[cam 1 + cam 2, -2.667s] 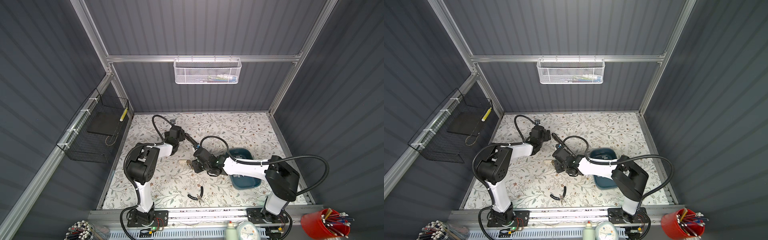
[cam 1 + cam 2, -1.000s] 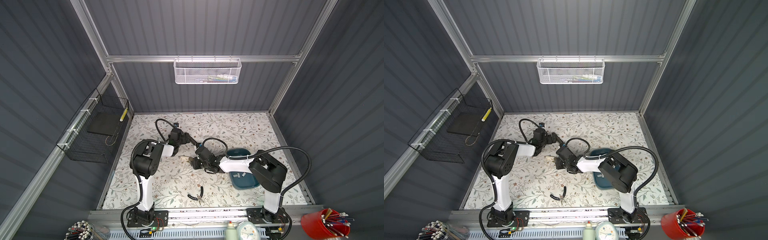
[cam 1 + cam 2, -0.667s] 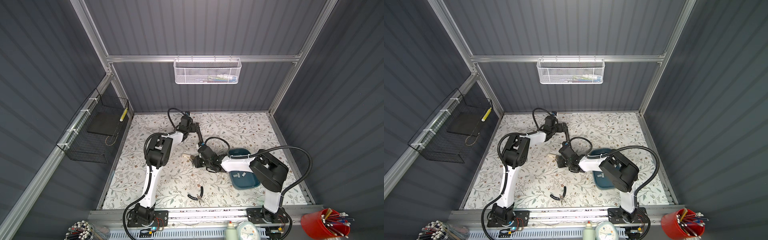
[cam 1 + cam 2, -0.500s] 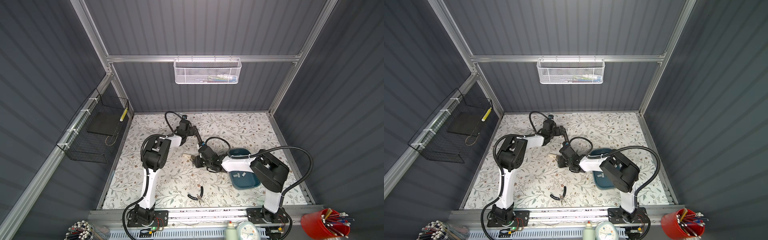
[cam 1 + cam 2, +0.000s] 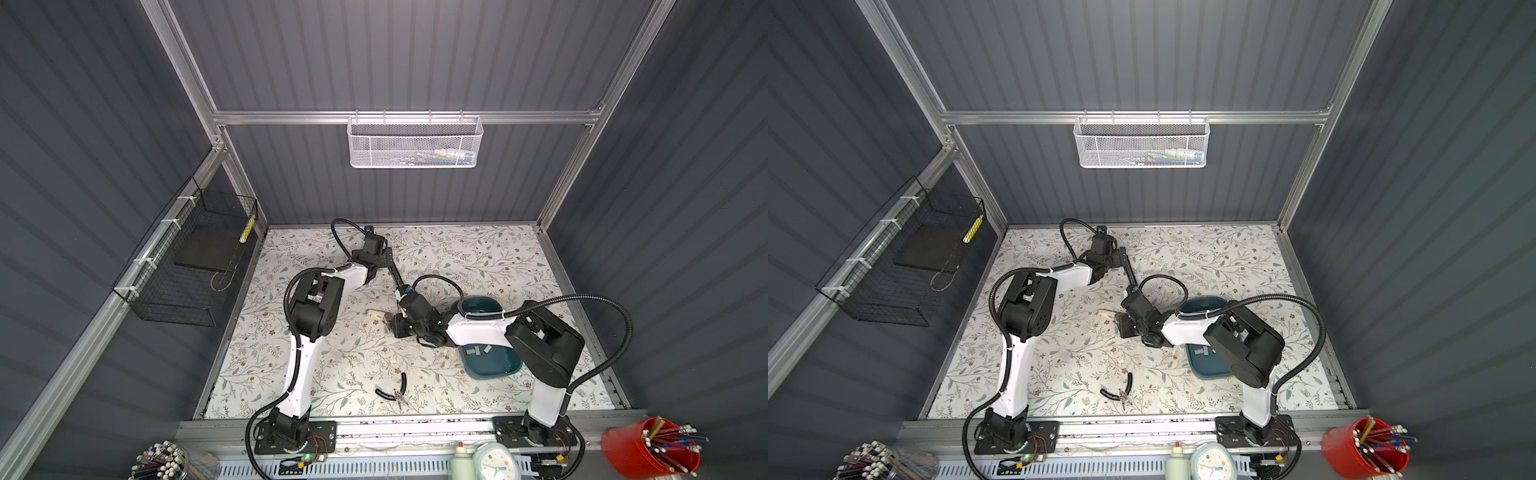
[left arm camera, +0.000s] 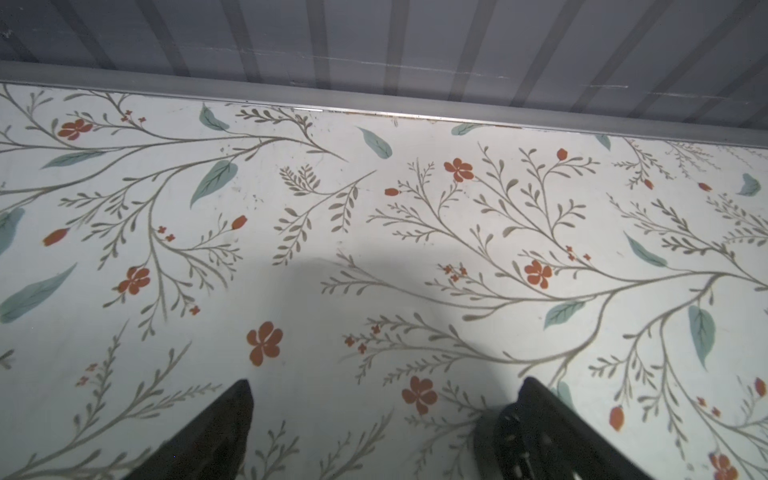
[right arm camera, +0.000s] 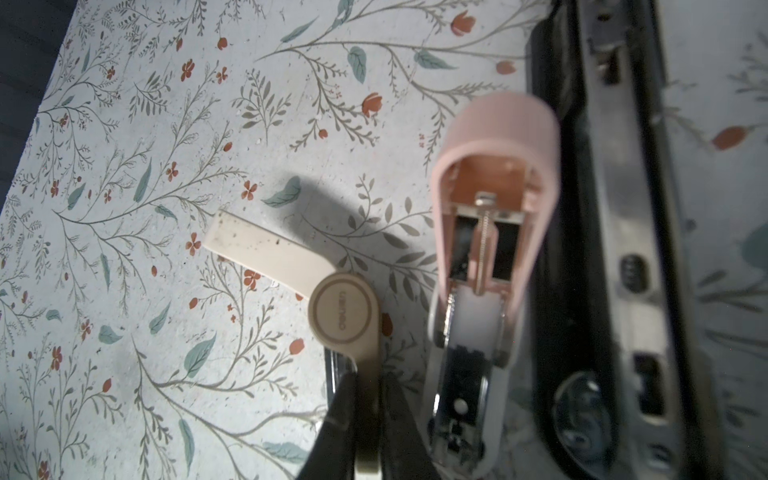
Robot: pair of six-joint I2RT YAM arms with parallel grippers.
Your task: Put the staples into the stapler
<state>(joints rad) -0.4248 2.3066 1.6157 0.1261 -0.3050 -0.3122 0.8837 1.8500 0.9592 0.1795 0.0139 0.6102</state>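
The black stapler [image 7: 602, 249] [image 5: 397, 276] lies opened flat on the floral table, its metal rail up; in both top views it runs from my left gripper toward my right wrist [image 5: 1128, 272]. The staples [image 5: 473, 351] [image 5: 1200, 352] are small grey strips in a teal tray [image 5: 494, 376]. My left gripper [image 6: 382, 415] [image 5: 385, 255] is open over bare table near the back wall, holding nothing. My right gripper [image 7: 368, 382] [image 5: 390, 323] is shut on a beige hinged tool [image 7: 345, 316] whose other leg lies on the table. A small pink stapler [image 7: 490, 216] stands open beside it.
Black-handled pliers [image 5: 395, 392] lie near the front edge. A white mesh basket [image 5: 415, 145] hangs on the back wall and a black wire basket [image 5: 187, 266] on the left wall. A red pencil cup [image 5: 648, 453] stands at the front right.
My left arm has swung from the table's middle toward the back wall with its gripper still open. The right gripper has stayed almost still but has closed on the beige tool.
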